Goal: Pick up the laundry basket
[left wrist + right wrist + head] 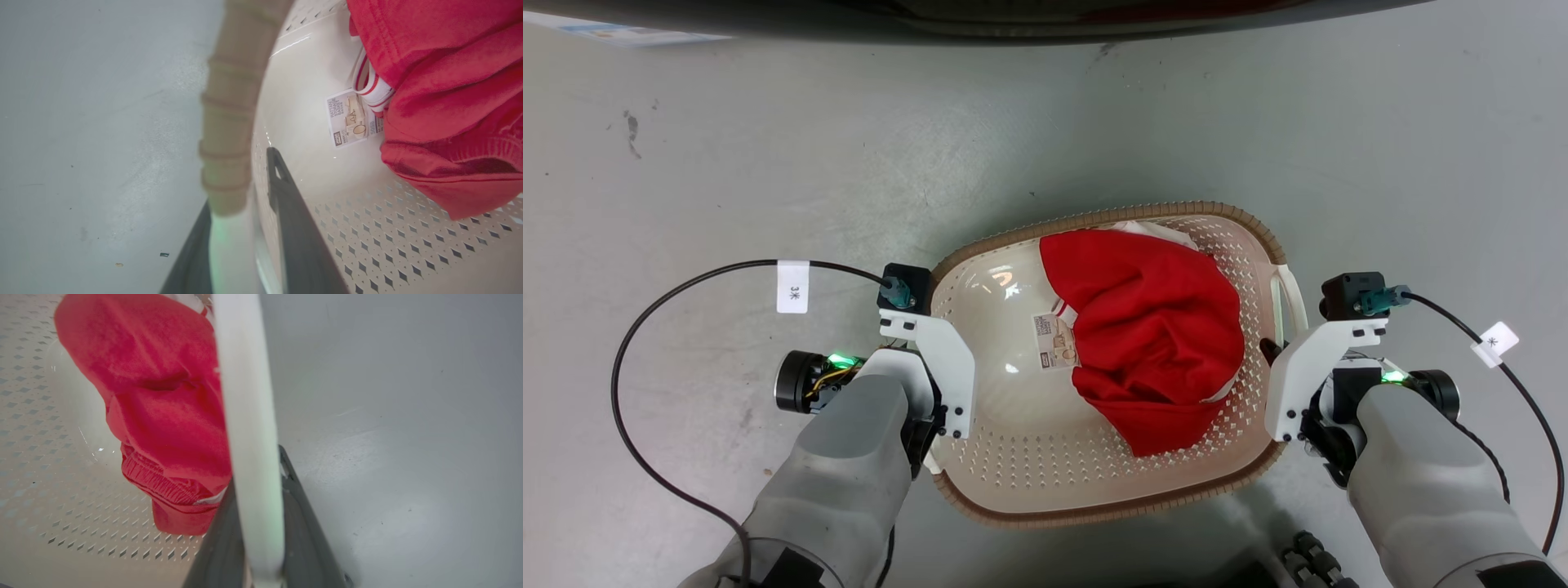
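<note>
1. The left gripper (241, 183) straddles the basket's (1021, 433) left edge. One dark finger is inside against the perforated wall, and the other is outside by the floor (768, 163).
2. The brown rim (233, 102) and a pale strip of the left handle (231, 245) fill the gap between those fingers. The gripper looks clamped on that edge, with little space left.
3. The right gripper (257, 465) is closed on the right handle (249, 416). The white bar runs straight up between the two fingers, which press on it from either side.
4. From the head, the two grey forearms (849, 465) come in from the near corners, one to each side of the basket. White wrist brackets cover the fingers there.
5. The basket lies in the middle of the scene between the arms, near the robot, over the grey floor. I cannot tell whether it rests on the floor or is just off it.
6. A crumpled red garment (1152, 335) lies inside the basket, to the right of centre, and reaches up the right wall.
7. A small paper label (1058, 341) sits on the bare bottom, touching the garment's left edge.
8. A black cable (686, 278) loops out to the left of the left wrist.
</note>
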Motion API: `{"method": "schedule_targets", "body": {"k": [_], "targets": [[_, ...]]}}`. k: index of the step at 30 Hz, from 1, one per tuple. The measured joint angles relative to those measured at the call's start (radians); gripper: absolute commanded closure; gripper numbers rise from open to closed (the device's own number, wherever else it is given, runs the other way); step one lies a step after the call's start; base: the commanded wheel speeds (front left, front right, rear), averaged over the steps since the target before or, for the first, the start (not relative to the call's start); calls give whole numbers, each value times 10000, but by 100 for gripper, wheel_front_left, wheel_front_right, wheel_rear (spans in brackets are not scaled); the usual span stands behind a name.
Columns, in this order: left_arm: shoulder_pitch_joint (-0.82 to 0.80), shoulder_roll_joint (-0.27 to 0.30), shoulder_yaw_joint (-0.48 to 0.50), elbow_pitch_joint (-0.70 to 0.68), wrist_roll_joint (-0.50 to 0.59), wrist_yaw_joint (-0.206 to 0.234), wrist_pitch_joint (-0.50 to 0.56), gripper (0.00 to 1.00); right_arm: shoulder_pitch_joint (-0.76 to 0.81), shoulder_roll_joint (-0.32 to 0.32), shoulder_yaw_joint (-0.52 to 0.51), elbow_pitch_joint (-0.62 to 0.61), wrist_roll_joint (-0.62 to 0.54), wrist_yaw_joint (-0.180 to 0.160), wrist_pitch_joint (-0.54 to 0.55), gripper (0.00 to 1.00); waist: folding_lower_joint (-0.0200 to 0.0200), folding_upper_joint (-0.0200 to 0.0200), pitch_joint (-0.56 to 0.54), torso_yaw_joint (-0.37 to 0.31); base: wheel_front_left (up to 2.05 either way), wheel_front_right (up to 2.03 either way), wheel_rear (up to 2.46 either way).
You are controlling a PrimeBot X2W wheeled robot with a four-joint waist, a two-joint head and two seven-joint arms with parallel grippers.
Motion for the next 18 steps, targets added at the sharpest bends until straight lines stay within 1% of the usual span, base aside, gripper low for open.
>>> {"method": "schedule_targets", "body": {"k": [5,8,13,18], "targets": [[20,15,-88,10,-165,-127,104,100,50,-15,267,0,341,-2,136,100,0,0,-161,6,0,0,0],[140,35,-134,-17,-345,-253,311,100,209,-23,399,-6,535,-4,393,100,0,0,-408,8,0,0,0],[620,61,-270,-209,-786,-414,823,100,659,-61,581,0,803,-4,1028,100,-1,0,-1076,27,0,0,0],[1074,58,-477,-487,-1285,-464,1436,100,1084,-240,757,-8,1055,0,1559,100,-1,0,-1948,64,0,0,0]]}}
